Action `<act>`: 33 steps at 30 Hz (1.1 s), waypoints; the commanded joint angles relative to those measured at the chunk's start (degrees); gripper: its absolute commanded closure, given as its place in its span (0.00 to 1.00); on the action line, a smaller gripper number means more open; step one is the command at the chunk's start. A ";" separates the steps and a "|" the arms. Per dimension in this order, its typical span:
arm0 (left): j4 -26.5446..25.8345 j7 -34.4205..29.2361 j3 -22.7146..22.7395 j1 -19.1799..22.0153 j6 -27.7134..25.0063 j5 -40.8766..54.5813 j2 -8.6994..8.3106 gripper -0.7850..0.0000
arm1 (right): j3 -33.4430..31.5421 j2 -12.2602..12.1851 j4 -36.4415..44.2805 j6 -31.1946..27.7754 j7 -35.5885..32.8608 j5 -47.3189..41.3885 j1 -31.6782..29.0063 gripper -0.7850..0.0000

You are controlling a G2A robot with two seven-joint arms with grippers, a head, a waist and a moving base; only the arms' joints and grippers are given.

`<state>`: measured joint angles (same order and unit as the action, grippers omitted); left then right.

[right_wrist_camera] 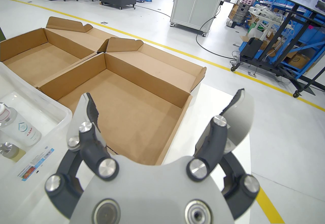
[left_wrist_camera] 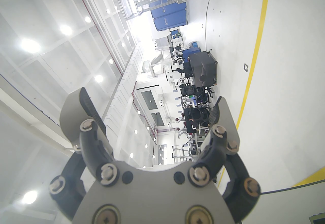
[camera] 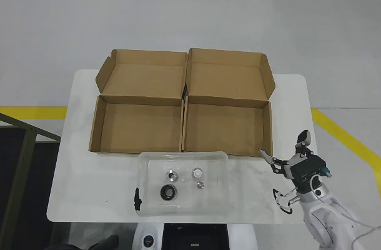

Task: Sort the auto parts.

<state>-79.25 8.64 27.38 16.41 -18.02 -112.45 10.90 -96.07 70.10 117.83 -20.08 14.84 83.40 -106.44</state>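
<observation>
My right gripper (camera: 277,180) hangs wide open and empty beside the right cardboard box (camera: 225,128), left gripper (left_wrist_camera: 151,98) wide too, pointing off-table; auto parts (camera: 169,192) lie in the clear bin (camera: 184,154), so I'd swing leftward over its rim and descend straight onto the white bottle (camera: 197,172).

Matt brown cardboard boxes (camera: 140,128); clear glossy plastic bin (camera: 184,154); shiny metal part (camera: 171,174); smooth white table (camera: 78,187)

Our top camera looks straight down on the white rectangular table (camera: 78,187). Our right wrist camera sits low near its near right corner, sharing the two open brown cardboard boxes (camera: 140,128) and clear plastic bin (camera: 217,194). Our left wrist camera looks sideways across the hall.
</observation>
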 commanded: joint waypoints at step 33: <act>0.00 0.00 0.00 0.00 0.00 0.00 0.00 0.00 | 18.56 -1.88 1.73 -29.98 -30.24 -2.75 19.53 0.00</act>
<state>-79.25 8.64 27.38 16.41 -18.02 -112.45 10.90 -78.13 68.27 119.58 -49.63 -14.54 80.54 -87.19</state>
